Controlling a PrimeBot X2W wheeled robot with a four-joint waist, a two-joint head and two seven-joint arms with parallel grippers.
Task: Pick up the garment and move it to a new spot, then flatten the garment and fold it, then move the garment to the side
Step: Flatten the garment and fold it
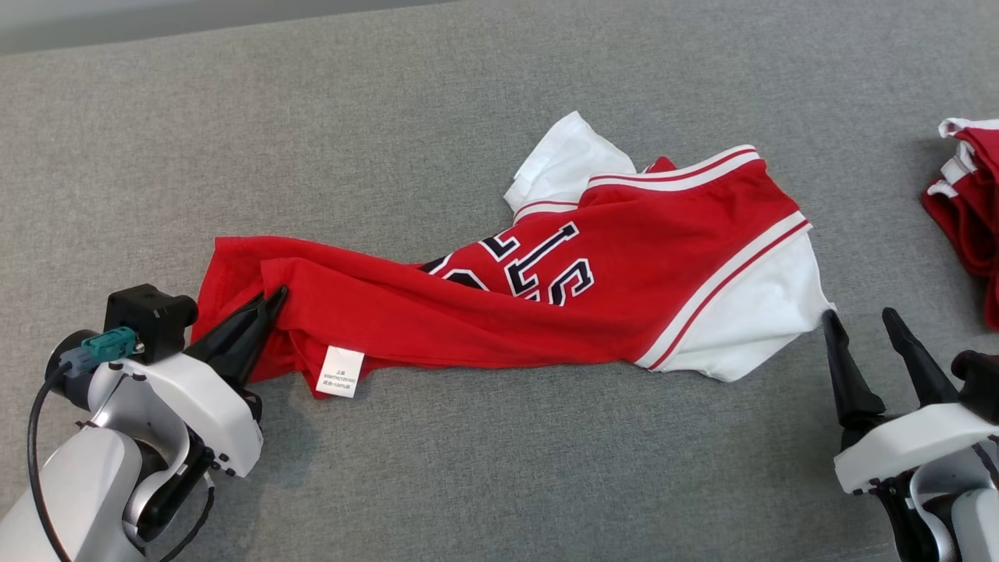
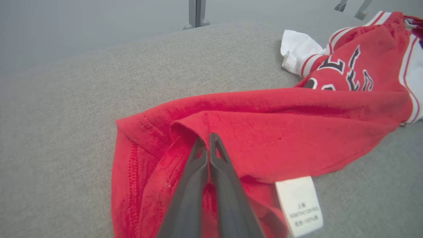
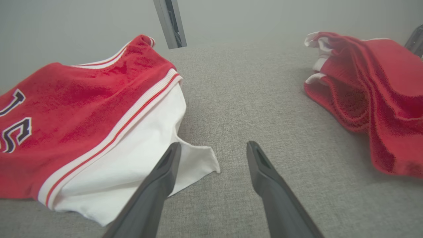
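Two grippers work over one grey surface [image 1: 468, 468]. The left gripper [image 1: 277, 295] [image 2: 207, 140] has its jaws pressed together, and the tips pinch a raised fold at the red hem end of the garment [image 1: 624, 297] [image 2: 281, 122] [image 3: 82, 115]. Red cloth lies under both fingers and bunches on either side of them. A white label [image 1: 342, 371] [image 2: 299, 205] lies flat just to the right of these jaws, attached to the cloth edge.

From the left jaws the garment runs rightward as a twisted, crumpled band and widens toward the right gripper [image 1: 858, 316] [image 3: 214, 147]. It lies on the surface, with dark lettering showing partway along. Its white sleeves sit at the end nearest the right jaws.

The right gripper has its jaws spread wide and nothing gripped between them. A pointed corner of white sleeve lies just beside its left finger; contact cannot be confirmed. Bare surface lies ahead of the gap.

A red pile [image 1: 972, 211] [image 3: 373, 96] of other cloth with white trim sits ahead and right of the right jaws, well apart from the garment.
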